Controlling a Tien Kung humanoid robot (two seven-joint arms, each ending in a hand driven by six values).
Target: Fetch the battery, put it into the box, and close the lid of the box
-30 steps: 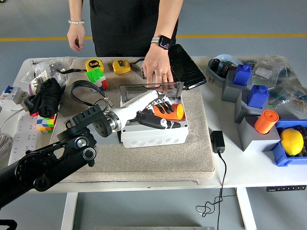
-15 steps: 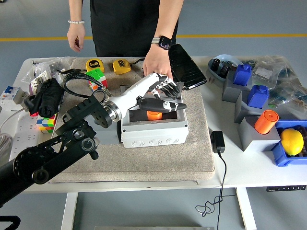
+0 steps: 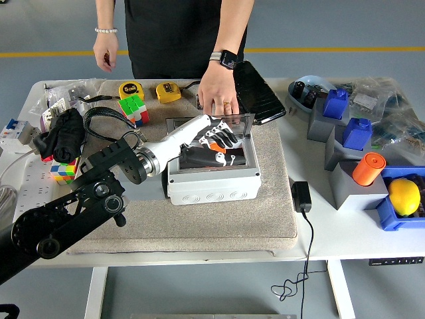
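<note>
Battery [image 3: 220,157], seemingly lying crosswise, sits inside the box [image 3: 212,183] under the left hand [image 3: 219,141], its fingers loosely spread

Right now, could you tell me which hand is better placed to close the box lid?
Left. The left hand is already in the box, beside the upright lid. The right hand is not in view.

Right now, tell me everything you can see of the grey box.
The box is light grey, plastic by the look, rectangular, with round knockout marks on its front wall. It sits on the beige mat mid-table. Its clear lid stands open at the back, where a person's hand rests on it. The left hand reaches into the cavity, fingers curled over something orange, mostly hidden.
</note>
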